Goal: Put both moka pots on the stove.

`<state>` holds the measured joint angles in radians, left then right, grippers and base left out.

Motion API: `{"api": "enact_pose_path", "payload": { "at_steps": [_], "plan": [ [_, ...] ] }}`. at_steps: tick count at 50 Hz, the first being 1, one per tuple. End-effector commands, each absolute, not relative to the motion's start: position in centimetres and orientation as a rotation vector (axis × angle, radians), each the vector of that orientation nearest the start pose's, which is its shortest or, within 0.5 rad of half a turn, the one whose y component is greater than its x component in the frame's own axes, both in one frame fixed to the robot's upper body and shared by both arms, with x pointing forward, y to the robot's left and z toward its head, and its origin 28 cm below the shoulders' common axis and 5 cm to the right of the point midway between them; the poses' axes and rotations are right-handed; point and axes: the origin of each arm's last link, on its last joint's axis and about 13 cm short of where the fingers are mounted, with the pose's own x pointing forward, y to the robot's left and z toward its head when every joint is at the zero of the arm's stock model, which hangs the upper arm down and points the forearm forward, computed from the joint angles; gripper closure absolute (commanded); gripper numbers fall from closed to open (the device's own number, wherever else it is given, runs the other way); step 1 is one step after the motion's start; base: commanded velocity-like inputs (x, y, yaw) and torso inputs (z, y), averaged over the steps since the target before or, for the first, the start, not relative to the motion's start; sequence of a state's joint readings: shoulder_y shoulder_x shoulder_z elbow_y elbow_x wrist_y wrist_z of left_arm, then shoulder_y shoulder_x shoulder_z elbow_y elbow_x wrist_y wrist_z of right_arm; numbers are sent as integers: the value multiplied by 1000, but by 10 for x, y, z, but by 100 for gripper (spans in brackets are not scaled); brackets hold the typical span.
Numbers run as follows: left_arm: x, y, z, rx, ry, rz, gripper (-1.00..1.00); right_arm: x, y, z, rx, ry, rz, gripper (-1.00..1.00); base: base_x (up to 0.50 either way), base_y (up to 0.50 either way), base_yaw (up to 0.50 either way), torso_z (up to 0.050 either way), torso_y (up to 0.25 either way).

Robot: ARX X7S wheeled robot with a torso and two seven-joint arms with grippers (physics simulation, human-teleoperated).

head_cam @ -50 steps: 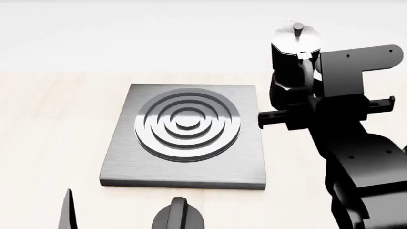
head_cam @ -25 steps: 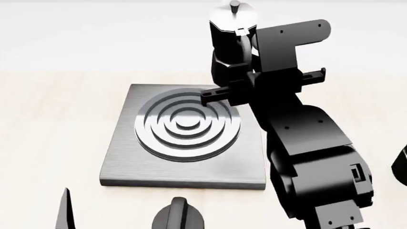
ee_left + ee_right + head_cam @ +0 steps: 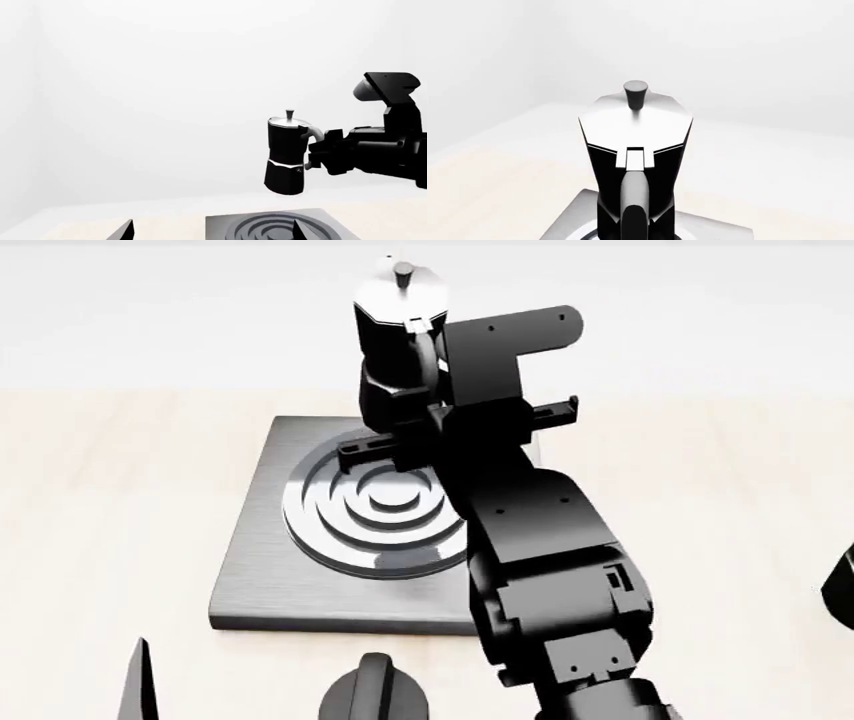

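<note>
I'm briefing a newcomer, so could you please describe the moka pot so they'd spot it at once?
Find the square grey stove with raised rings on the pale table. Above it, clear of the plate, hangs the moka pot. Glossy black, faceted, silver-lidded, it is the only thing held by the right tool.

Pale wooden tabletop point(image 3: 120, 490), plain white wall point(image 3: 167, 75) behind, soft even light, faint corner at one side

Two moka pots point(image 3: 396, 335), one stove point(image 3: 260, 560), one round black knob point(image 3: 375, 695)
</note>
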<state>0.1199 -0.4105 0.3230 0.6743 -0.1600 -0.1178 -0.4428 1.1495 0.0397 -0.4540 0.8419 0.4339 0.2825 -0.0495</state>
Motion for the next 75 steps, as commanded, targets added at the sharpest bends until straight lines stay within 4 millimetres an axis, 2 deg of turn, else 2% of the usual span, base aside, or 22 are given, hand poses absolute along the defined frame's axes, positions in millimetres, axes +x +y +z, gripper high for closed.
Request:
{"api": "enact_pose_path", "payload": {
  "at_steps": [1,22,39,52,53,57,60,66,70,75],
  "plan": [
    [159,201,109,52,-343,-41,-100,418,-40,179,-4,11,350,100,0,0,0,0,0],
    [160,202,109,60,-338,-45,-100,417,-30,165,-23,42,370,100,0,0,0,0,-38],
    [159,202,109,55,-340,-44,-100,416,-30,158,-20,53,373,100,0,0,0,0,-170],
    [159,202,109,47,-350,-46,-100,414,-33,150,-31,89,381,100,1,0,0,0,-8],
    [159,201,109,48,-350,-48,-100,414,-33,151,-31,90,384,-100,0,0,0,0,0],
    [159,201,109,49,-351,-48,-100,414,-35,156,-24,68,379,-100,0,0,0,0,0],
    [159,202,110,47,-353,-47,-100,406,-41,160,-8,31,358,-100,0,0,0,0,0],
    [159,202,110,46,-354,-42,-100,362,-64,164,-5,-27,362,-100,0,0,0,0,0],
    [158,202,110,48,-355,-42,-100,323,-81,172,-28,-98,353,-100,0,0,0,0,0],
    [159,201,108,53,-351,-43,-100,291,-93,174,-46,-124,373,-100,0,0,0,0,0]
  ]
}}
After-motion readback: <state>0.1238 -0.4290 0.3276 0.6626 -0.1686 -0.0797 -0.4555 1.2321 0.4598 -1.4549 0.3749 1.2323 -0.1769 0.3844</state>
